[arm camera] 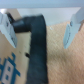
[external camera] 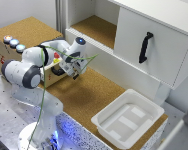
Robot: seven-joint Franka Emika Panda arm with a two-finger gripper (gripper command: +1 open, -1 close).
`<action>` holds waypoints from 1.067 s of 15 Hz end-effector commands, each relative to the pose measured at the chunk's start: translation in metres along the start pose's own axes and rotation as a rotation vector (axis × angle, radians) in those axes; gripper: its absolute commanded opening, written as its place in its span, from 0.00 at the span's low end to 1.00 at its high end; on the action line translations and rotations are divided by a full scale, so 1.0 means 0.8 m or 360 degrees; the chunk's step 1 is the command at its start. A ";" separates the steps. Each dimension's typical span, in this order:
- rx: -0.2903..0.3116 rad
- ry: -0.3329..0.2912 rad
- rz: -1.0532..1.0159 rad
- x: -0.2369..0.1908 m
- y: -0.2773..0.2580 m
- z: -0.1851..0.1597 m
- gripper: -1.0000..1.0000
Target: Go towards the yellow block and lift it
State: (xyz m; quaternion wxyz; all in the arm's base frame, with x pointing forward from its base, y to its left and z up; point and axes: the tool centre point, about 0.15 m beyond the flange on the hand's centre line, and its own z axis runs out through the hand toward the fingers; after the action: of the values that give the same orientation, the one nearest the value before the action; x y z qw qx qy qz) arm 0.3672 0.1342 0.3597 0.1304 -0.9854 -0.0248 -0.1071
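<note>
Fingers spread wide, gripping nothing; black curved part between them. Gripper above cork table, beside wooden box. Yellow block blurry at box edge, gripper's 9 o'clock.

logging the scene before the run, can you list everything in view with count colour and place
cork surface: one, brown, across the middle of the exterior view
white tray: one, white, on the cork at the exterior view's lower right
cabinet: one, white, at the exterior view's upper right
handle: one, black, on the cabinet's front panel
box: one, brown top, at the exterior view's left
round buttons: three, one orange and two light blue, in a row on the box top
yellow block: one, yellow, at the box by the claw in the exterior view
black strap-like object: one, black, between the fingers in the wrist view
arm: one, white with grey joints, at the exterior view's left
claw: one, open, over the cork by the box
</note>
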 end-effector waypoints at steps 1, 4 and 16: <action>-0.0259 0.0141 -0.0256 -0.010 -0.093 -0.094 1.00; -0.0291 0.0132 -0.0379 -0.007 -0.136 -0.107 1.00; -0.0241 -0.0147 -0.0222 -0.037 -0.200 0.000 1.00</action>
State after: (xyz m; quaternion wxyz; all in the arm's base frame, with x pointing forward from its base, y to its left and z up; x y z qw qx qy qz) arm 0.3090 0.2592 0.4215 0.0639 -0.9778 -0.1372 -0.1449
